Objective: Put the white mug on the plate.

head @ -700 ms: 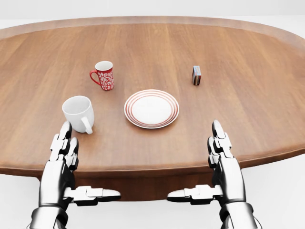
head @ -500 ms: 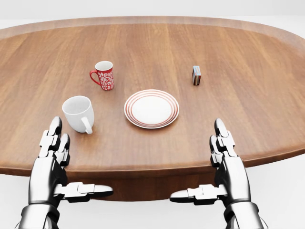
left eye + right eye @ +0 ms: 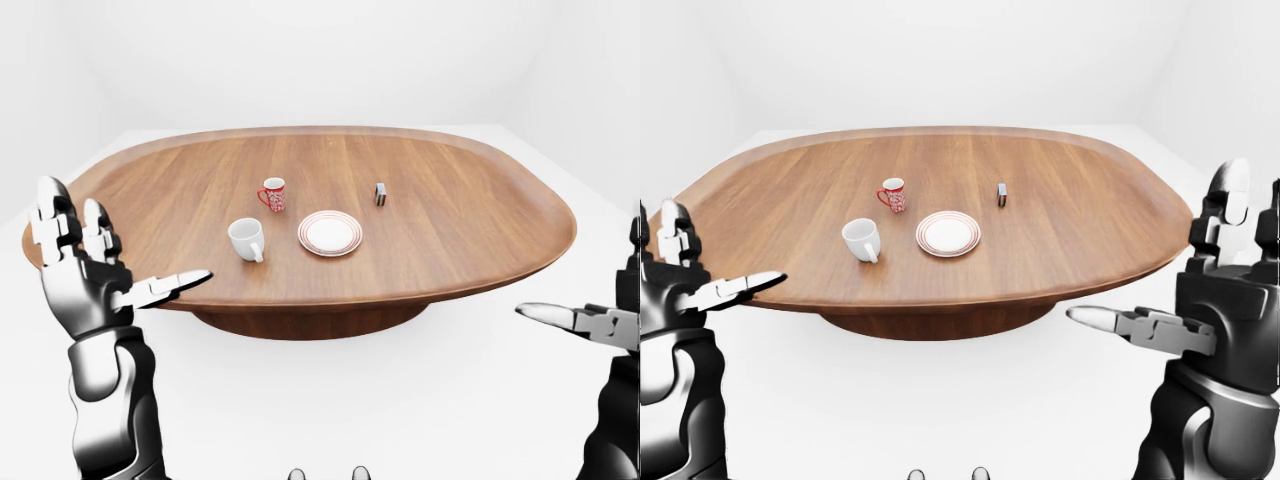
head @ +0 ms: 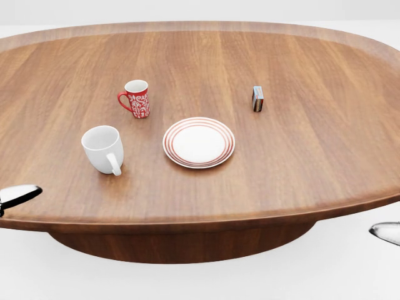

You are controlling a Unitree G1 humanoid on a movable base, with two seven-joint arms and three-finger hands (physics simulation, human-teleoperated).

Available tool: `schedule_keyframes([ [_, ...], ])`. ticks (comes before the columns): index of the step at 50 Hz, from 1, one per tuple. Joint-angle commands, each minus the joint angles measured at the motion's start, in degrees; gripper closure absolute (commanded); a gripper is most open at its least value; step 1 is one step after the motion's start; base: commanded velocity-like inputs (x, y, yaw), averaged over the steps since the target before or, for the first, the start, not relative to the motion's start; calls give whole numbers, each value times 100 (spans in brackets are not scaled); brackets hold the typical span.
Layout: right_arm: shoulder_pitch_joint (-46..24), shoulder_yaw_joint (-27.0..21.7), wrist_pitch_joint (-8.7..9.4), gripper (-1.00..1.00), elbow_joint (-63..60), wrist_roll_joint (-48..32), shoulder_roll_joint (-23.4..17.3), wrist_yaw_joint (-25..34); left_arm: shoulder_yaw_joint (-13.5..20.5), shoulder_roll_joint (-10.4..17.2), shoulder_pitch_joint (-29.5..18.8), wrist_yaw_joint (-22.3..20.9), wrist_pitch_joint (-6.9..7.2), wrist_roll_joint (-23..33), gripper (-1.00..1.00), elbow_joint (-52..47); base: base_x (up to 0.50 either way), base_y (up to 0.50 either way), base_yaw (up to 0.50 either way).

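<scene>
1. On the oval wooden table a red patterned mug stands above and just left of the plate in the head view; a small box stands well to the right.
2. The white mug is plain and upright, handle turned toward the bottom edge, near the plate's left side and apart from it.
3. The left hand and right hand are spread wide, empty, off the table's edges.
4. In the head view only fingertips show at the side edges.
</scene>
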Motion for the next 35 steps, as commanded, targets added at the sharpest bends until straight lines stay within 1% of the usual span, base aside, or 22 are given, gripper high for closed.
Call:
schedule_keyframes([
  [1, 61, -901, 0, -100, -680, 703, -195, -33, 547, 213, -75, 464, 0, -417, -100, -355, 0, 0, 0],
  [5, 121, -896, 0, -100, -632, 688, -167, 11, 612, 252, -78, 537, 0, -552, -100, -387, 0, 0, 0],
  [12, 104, -660, 0, -100, -560, 416, -140, 58, 616, 280, -69, 600, 0, -625, -100, -397, 0, 2, 0],
  [13, 102, -560, 0, -100, -512, 313, -134, 88, 615, 276, -65, 595, 0, -660, -100, -423, 0, 36, 0],
  [15, 95, -528, 0, -100, -493, 270, -118, 105, 625, 286, -60, 608, 0, -662, -100, -447, 0, 46, 0],
  [22, 63, -508, 0, -100, -501, 282, -93, 160, 635, 286, -56, 629, 0, -692, -100, -493, 0, 50, 0],
  [23, 55, -388, 0, -100, -427, 175, -87, 163, 648, 296, -53, 632, 0, -709, -100, -548, 0, 50, 0],
  [25, 53, -347, 0, -100, -434, 156, -79, 167, 691, 308, -59, 635, 0, -735, -100, -552, 0, 50, 0],
  [32, 97, -436, 0, -100, -471, 219, -55, 236, 678, 311, -60, 655, 0, -710, -100, -544, 0, 50, 0],
  [35, 127, -371, 0, -100, -446, 173, -34, 273, 690, 318, -71, 662, 0, -713, -100, -542, 0, 50, 0],
])
